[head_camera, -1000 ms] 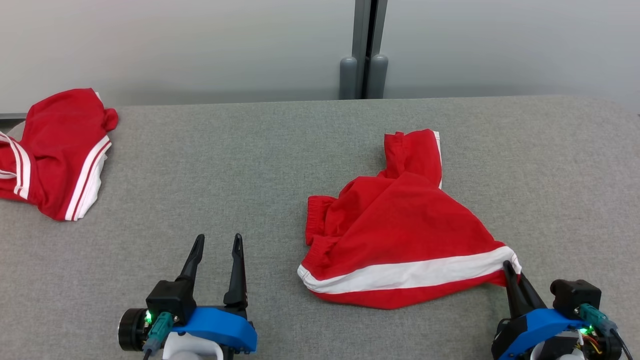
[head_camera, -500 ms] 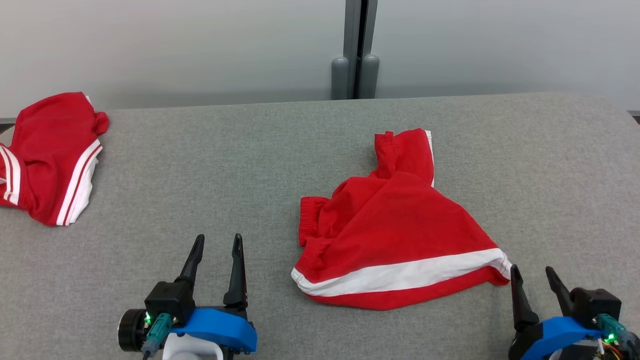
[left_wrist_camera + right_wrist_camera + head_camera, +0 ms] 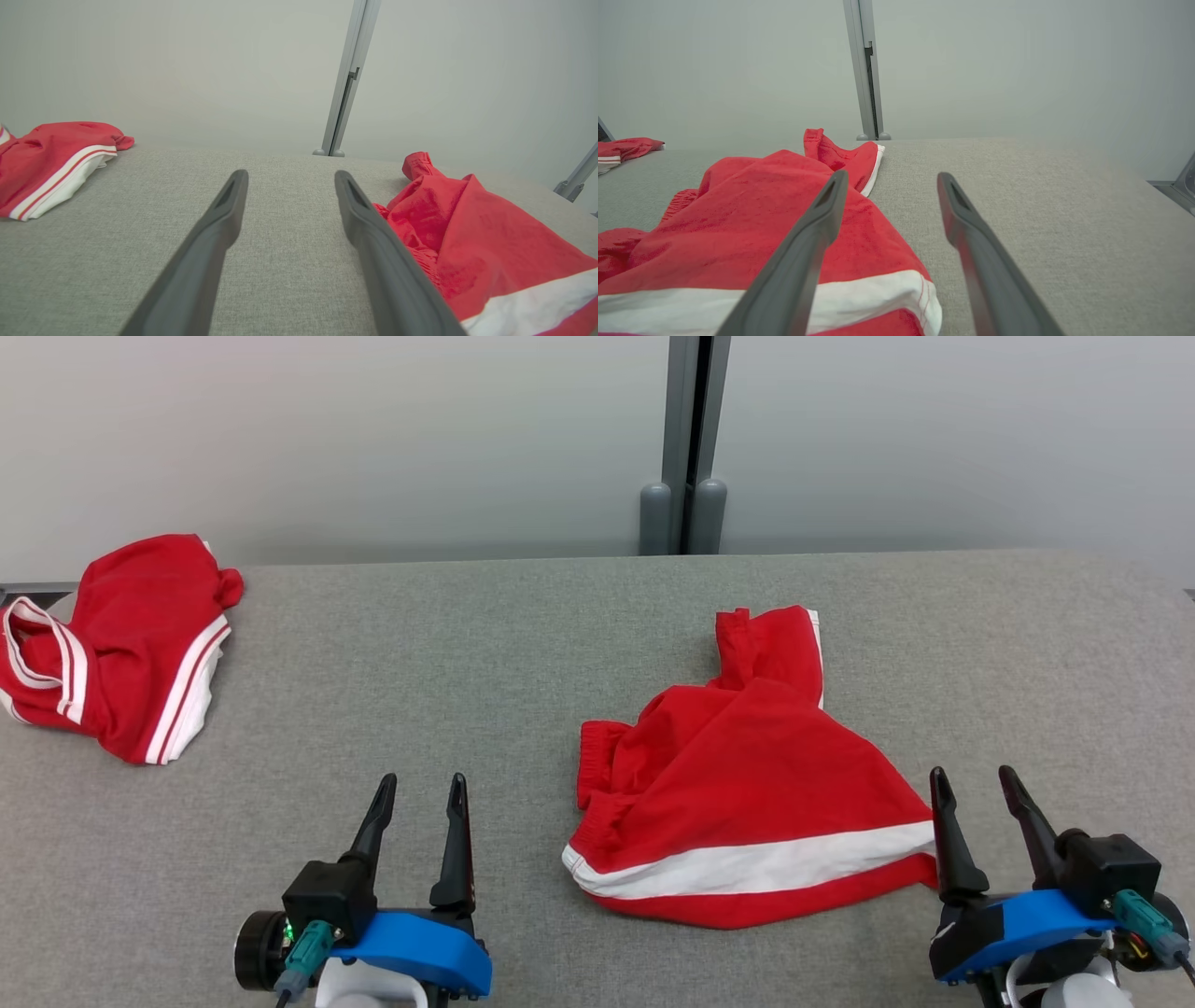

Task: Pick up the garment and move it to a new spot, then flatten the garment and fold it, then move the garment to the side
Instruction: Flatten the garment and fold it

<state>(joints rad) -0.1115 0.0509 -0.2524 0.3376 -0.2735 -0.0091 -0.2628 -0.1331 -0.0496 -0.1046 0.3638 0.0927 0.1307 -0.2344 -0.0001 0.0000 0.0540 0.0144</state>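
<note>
Now my right tool (image 3: 971, 773) has let go of the red garment (image 3: 747, 784), whose white-striped corner it pinched a second ago. Its fingers stand spread and empty beside that corner. The garment lies crumpled on the grey surface (image 3: 467, 663), between my tools. My left tool (image 3: 422, 779) rests open and empty, as before. A second red garment (image 3: 121, 644) lies far left.

Red garment (image 3: 747, 784), white hem band, rumpled, lying on grey table (image 3: 485, 644)
</note>
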